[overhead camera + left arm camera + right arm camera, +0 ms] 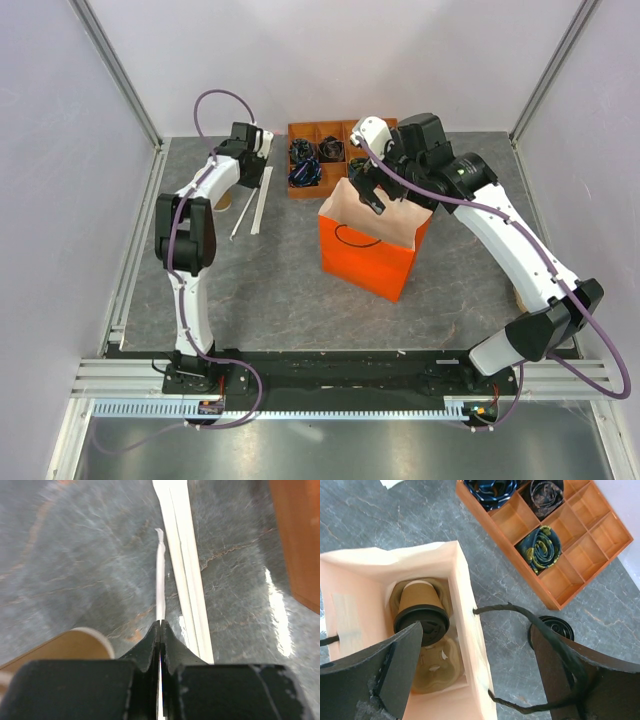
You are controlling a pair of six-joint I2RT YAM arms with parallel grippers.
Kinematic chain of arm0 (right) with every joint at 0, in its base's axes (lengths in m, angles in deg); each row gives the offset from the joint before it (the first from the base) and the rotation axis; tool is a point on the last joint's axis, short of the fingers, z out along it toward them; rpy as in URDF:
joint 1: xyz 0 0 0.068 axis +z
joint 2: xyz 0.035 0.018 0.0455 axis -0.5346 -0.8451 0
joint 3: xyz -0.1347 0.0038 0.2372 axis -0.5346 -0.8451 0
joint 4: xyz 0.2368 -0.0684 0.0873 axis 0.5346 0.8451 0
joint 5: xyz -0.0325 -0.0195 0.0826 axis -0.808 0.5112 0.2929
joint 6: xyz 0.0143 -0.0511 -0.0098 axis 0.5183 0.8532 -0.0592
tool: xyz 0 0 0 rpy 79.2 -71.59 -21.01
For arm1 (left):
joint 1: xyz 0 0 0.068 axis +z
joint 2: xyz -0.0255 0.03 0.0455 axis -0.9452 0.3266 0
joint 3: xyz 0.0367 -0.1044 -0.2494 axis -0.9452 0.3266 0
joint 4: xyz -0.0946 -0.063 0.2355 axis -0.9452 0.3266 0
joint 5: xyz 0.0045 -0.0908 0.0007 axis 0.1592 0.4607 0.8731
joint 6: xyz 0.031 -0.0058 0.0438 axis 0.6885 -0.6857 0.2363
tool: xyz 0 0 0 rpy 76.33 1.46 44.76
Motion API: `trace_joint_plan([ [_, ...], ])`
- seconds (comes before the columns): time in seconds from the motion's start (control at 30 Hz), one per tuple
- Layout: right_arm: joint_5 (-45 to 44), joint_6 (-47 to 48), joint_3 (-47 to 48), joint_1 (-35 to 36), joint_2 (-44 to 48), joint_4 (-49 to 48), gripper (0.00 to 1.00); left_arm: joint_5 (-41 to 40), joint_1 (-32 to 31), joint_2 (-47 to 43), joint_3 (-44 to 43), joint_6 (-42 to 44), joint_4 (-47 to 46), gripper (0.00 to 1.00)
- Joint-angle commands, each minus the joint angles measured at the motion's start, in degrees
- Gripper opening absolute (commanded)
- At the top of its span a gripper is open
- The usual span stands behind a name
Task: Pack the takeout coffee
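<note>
Right gripper (477, 630): over the mouth of the orange paper bag (368, 262), jaws spread wide with one to either side of the bag's wall. Nothing is held.

Takeout coffee (421, 611): inside the bag, lying tilted. The black lid points to about 6 o'clock in the right wrist view and the tan base to 12.

The bag's black cord handle (520, 611) loops across in front of the right-hand jaw.

Wooden divider tray (300, 190) with rolled neckties (540, 550): at 12 o'clock from the bag in the top view.

Left gripper (160, 626): at 10 o'clock from the bag, jaws pressed together. A paper-wrapped straw (160, 580) runs from the tips toward 12 o'clock. I cannot tell whether it is pinched.

A tan paper cup (75, 645) sits at 8 o'clock of the tips.
</note>
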Motion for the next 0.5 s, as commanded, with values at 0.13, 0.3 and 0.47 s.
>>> trace_joint_plan([
  [0.13,1.36,-1.87,3.69,-0.2,0.38,-1.89,0.98,1.7,0.2,-8.42,-2.04,-1.29,1.32,0.02],
  [0.3,1.71,-2.84,4.48,-0.2,0.56,-2.15,0.98,1.26,0.2,-5.08,-2.93,-0.5,5.01,0.3],
  [0.47,1.53,-4.16,5.97,-0.2,0.82,-1.63,0.98,1.79,0.29,-2.28,-2.22,0.99,5.01,0.39],
])
